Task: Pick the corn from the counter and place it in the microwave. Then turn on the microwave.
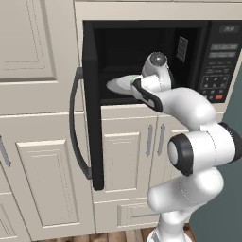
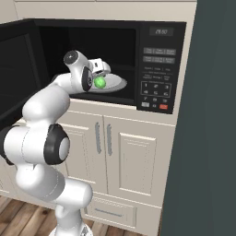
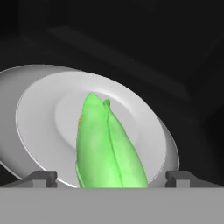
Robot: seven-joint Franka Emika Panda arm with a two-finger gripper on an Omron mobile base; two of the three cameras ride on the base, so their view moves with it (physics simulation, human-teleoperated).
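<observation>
- Gripper (image 3: 111, 177) reaches inside the microwave (image 1: 142, 61), jaws spread wide with nothing clamped.
- Plate (image 3: 48, 122) lies just under the hand.
- Corn (image 3: 107, 146) rests on the plate between the fingertips, long axis pointing away from the hand.

Non-task items I see: cream panelled cabinet doors (image 1: 123, 156) with grey vertical handles (image 2: 97, 137); a drawer front (image 2: 110, 211) beneath them; wood-plank floor (image 2: 18, 216) at the lower edge; a dark grey-green panel (image 2: 207, 138) along the right.
</observation>
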